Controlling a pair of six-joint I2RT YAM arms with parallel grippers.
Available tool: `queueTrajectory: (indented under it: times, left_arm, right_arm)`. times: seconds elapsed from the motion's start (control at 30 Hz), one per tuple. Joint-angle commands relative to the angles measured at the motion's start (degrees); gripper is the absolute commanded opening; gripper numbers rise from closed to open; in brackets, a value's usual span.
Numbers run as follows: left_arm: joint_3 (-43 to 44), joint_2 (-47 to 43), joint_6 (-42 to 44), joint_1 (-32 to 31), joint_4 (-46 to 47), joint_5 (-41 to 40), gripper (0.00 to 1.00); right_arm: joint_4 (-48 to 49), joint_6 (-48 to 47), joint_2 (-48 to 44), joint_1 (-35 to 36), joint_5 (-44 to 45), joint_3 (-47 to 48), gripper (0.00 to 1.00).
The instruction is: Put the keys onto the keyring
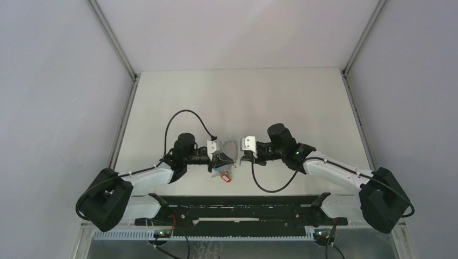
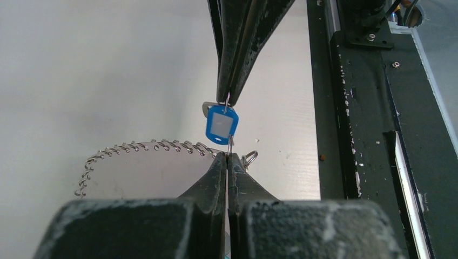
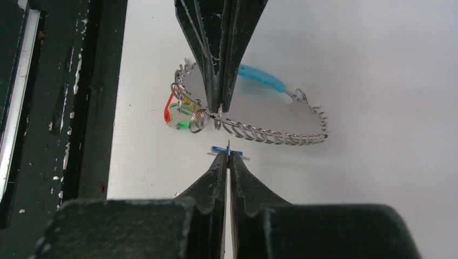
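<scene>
The keyring is a thin wire loop lined with small silver coils. It hangs over the white table. My left gripper is shut on its wire near a small split ring. In the right wrist view the keyring carries a cyan piece and red and green bits, with my left gripper pinching it from above. My right gripper is shut on the blue-headed key, seen edge-on in its own view. The key hangs just beside the wire, between the two gripper tips. In the top view both grippers, left and right, meet tip to tip.
A black rail frame runs along the near edge of the table, close behind the grippers. It also shows in the left wrist view and the right wrist view. Grey walls enclose the table on the left, right and back.
</scene>
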Motion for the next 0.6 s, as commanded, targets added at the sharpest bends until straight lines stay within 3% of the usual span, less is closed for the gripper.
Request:
queueTrajectory:
  times: [0.0,0.57]
  left_arm:
    - [3.9,-0.3,1.0,0.1,2.1,1.9,0.0]
    - [3.5,-0.6,-0.2,-0.1,3.7,2.0,0.0]
  right_arm:
    - [-2.0,-1.5,1.2,1.2,1.0,2.9,0.0]
    - [-4.3,-1.2,4.0,3.4,2.8,5.5,0.0]
